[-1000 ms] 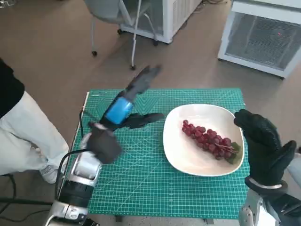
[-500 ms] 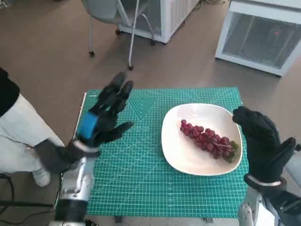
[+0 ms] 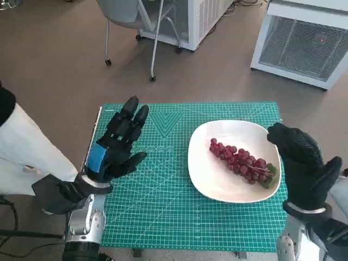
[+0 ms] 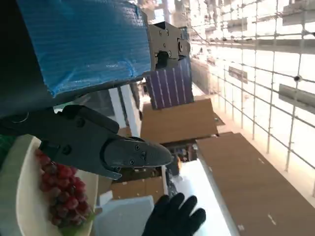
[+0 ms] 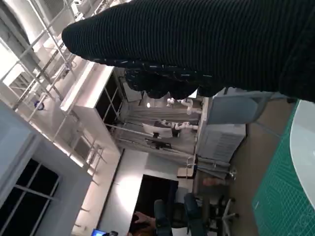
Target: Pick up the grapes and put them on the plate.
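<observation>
A bunch of red grapes (image 3: 240,161) lies on the white plate (image 3: 217,185), toward its right side, with a green leaf at the bunch's near end. The left wrist view also catches the grapes (image 4: 61,191) on the plate (image 4: 22,196). My left hand (image 3: 116,142) is raised over the left part of the green mat, fingers spread, holding nothing. My right hand (image 3: 302,163) stands upright at the plate's right rim, open and empty, well above the grapes and apart from them; it shows too in the left wrist view (image 4: 174,216).
The green cutting mat (image 3: 163,217) covers the small table. A person in pale trousers (image 3: 27,157) stands at the left edge. A chair (image 3: 136,22) and white cabinets (image 3: 304,43) stand on the floor beyond the table.
My left hand has turned upright over the left part of the mat and shifted a little with fingers spread. The right hand and the grapes have stayed put.
</observation>
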